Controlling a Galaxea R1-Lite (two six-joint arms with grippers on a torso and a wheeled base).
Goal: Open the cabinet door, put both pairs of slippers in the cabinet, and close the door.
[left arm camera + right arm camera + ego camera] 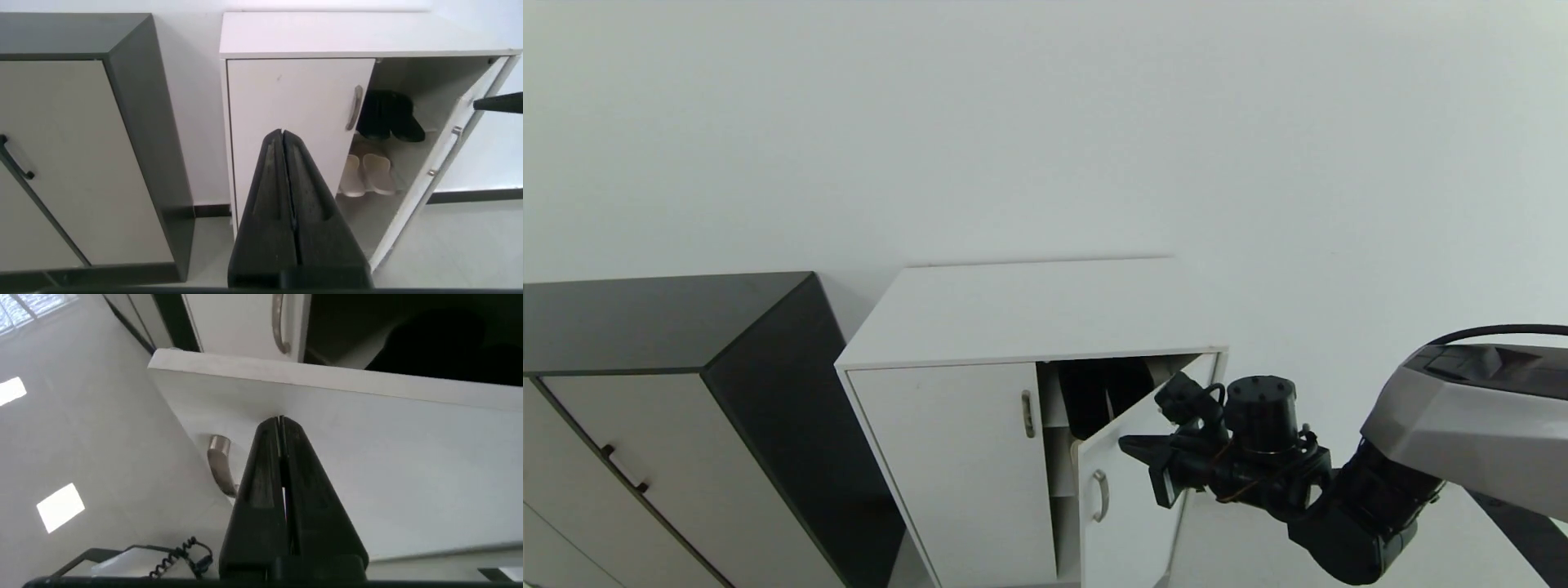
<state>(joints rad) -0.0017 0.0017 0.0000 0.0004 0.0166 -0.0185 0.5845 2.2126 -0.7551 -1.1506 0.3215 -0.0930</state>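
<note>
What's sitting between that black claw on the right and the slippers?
The half-open cabinet door, seen in the head view: right gripper outside it, slippers inside.

My right end effector (1137,447) and left end effector (283,139), both closed.
On the right, the fingers press flat together and point toward my left, wrist bent at the end of my right arm (1462,425), which comes in from my right side. The left fingers meet along one thin seam.

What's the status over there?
Left gripper shut, empty. Right gripper shut, tip at half-open door. Black slippers and white slippers inside cabinet. Nothing seen blocking.
</note>
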